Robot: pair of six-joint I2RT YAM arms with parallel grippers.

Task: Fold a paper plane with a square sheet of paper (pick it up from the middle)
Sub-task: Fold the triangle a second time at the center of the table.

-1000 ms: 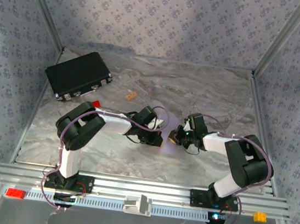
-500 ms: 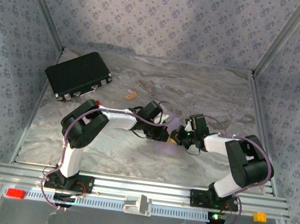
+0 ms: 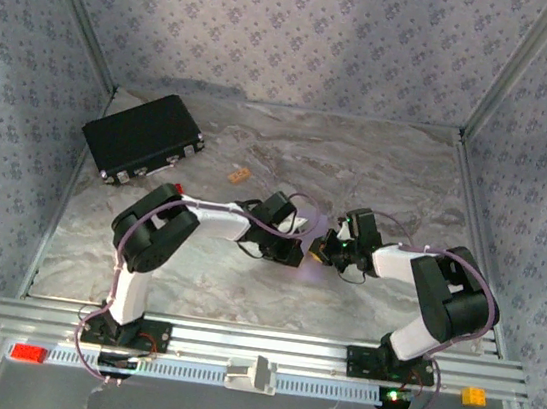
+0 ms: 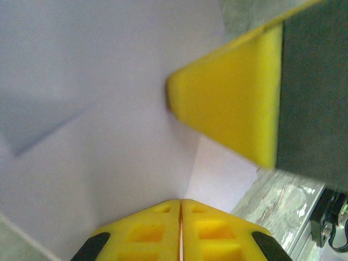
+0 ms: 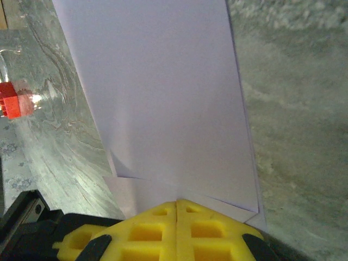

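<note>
Paper is the one task item here: a single pale lilac sheet of thin paper [image 5: 163, 98] lies on the marbled grey tabletop [image 3: 379, 168], just toward six o'clock of its centre, under the tips of the two arms. The right wrist view shows overlapping layers and a small turned-in corner along its near edge, so the sheet is folded.

Two grippers meet over it. The left gripper [image 4: 180, 202] reaches in from nine o'clock. Its yellow jaws are pressed together with only a hairline seam between them, and a crease in the paper runs up to their tips. Whether a layer is pinched there cannot be told. The right gripper [image 5: 176, 202] comes in from three o'clock with its jaws likewise closed tight, tips at the sheet's edge, and a pinch cannot be confirmed there either. One of its yellow fingers [image 4: 228, 109] shows at two o'clock in the left wrist view, over the paper.

Elsewhere on the tabletop are one black rectangular case [image 3: 143, 137] at ten o'clock, one small tan block [image 3: 239, 173] at eleven o'clock of the grippers, and one small red block [image 3: 176, 189] just beside the left arm. On the slotted metal rail [image 3: 330, 389] at six o'clock sit a second red block [image 3: 29, 353] and one orange block [image 3: 473, 395].
</note>
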